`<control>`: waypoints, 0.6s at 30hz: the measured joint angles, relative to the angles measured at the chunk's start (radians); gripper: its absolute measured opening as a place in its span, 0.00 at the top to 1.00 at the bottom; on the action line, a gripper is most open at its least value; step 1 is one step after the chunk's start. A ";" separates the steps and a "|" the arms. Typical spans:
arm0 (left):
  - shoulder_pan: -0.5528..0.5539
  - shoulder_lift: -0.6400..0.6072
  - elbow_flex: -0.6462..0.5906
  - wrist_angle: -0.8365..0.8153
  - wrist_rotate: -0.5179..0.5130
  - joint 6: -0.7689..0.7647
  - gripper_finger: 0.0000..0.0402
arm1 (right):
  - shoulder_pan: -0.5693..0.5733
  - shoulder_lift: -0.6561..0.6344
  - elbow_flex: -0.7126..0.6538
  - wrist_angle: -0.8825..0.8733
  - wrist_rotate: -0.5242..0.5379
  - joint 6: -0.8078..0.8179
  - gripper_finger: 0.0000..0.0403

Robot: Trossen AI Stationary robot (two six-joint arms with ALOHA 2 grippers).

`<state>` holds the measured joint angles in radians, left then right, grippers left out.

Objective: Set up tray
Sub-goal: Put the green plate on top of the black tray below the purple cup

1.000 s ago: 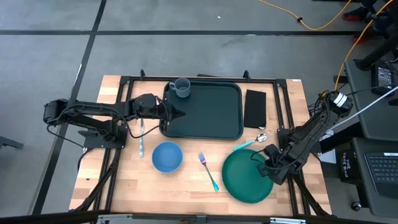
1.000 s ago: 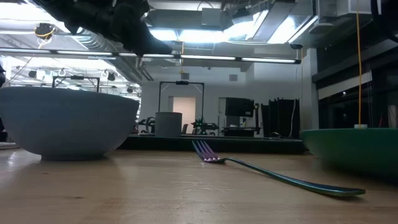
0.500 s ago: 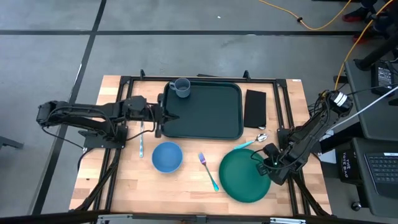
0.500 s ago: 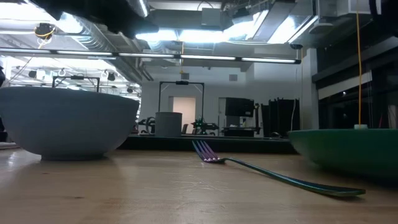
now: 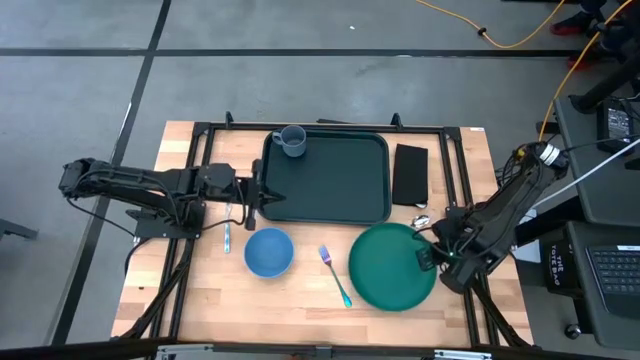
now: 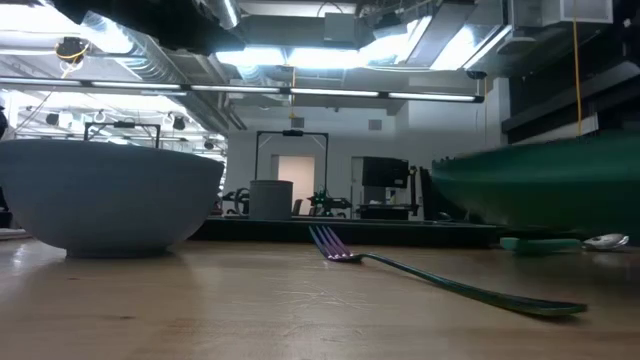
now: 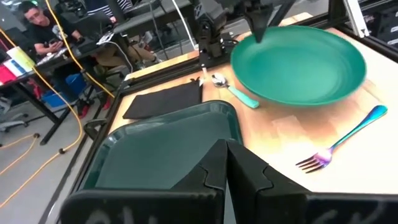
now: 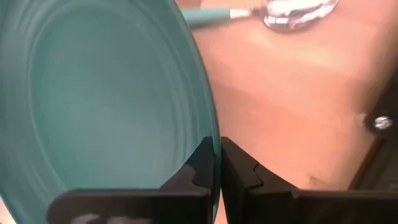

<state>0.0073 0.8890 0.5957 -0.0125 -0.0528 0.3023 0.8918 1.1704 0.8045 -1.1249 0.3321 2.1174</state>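
The dark green tray (image 5: pixel 330 180) lies at the table's far middle, a grey cup (image 5: pixel 292 141) standing in its far left corner. My left gripper (image 5: pixel 268 192) is shut and empty, held above the tray's left rim (image 7: pixel 155 149). My right gripper (image 5: pixel 432 258) is shut on the round green plate (image 5: pixel 393 266), near the table's right front. In the low view the plate (image 6: pixel 545 185) is raised off the wood. My right gripper pinches the plate's rim (image 8: pixel 214 134) on the side toward the table's right edge, one finger on the upper face and one beneath. The fingers slant down from the right. The plate is lifted clear of the table.
A black napkin (image 5: pixel 410 174) lies right of the tray. A spoon (image 5: pixel 421 221) with a teal handle lies by the plate's far edge. A blue bowl (image 5: pixel 268 252), a fork (image 5: pixel 336 275) and a teal utensil (image 5: pixel 227 228) lie on the wood near the tray.
My right gripper has risen with the green plate, which has come off the table and shifted a little toward the far edge and the left. My left gripper has drawn back from over the tray toward the table's left edge.
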 joint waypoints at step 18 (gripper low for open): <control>-0.001 0.087 0.044 0.007 -0.021 0.071 0.94 | -0.246 -0.002 0.231 -0.214 0.059 -0.185 0.97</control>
<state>0.0063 0.9759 0.6397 -0.0050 -0.0741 0.3729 0.6454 1.1687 1.0355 -1.3392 0.3907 1.9328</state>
